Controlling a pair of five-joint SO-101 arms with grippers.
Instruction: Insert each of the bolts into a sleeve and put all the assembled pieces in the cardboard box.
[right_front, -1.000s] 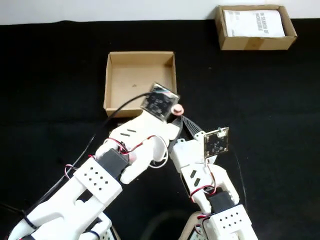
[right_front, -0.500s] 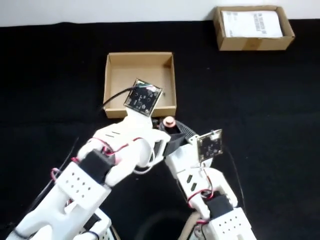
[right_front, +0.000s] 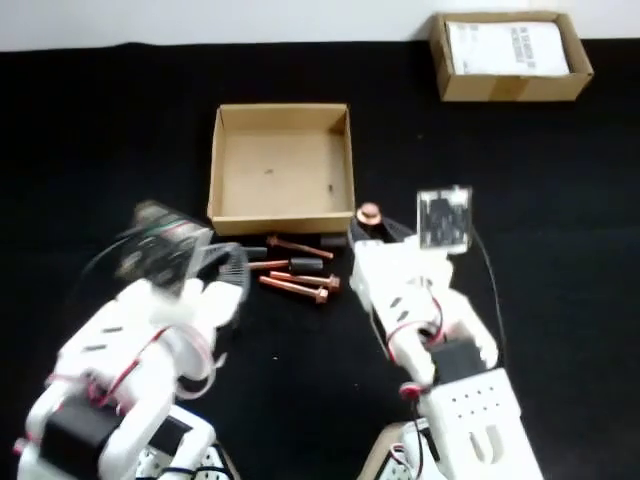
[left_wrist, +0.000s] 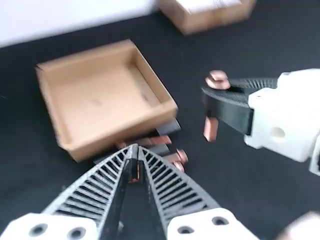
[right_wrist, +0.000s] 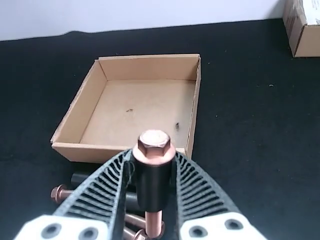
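The job is barely begun, by my reading: the cardboard box (right_front: 280, 170) has a bare floor with no assembled piece in it, and one pair has been made up, a copper bolt (right_wrist: 155, 144) pushed down through a black sleeve (right_wrist: 151, 186) so that its hexagonal head sits on top and its tip pokes out below. That piece is not yet boxed. It stands upright in the right gripper (right_wrist: 154, 161), whose ribbed fingers are closed round the sleeve from both sides. Several loose bolts (right_front: 296, 290) and a few loose sleeves (right_front: 306, 265) lie mixed together on the black table (right_front: 560, 250), just beside the box's near wall, so most of the pairing and all of the boxing remain. The right arm reaches forward, with its gripper just off the box's near right corner, outside the wall and above the table rather than over the opening. The left arm sits folded back on its own side, its gripper (left_wrist: 134, 150) aimed down toward the heap of loose parts, apart from them. Its fingers are drawn together at the tips with nothing between them. A second box (right_front: 510, 85) holding a printed sheet sits well apart at the far right
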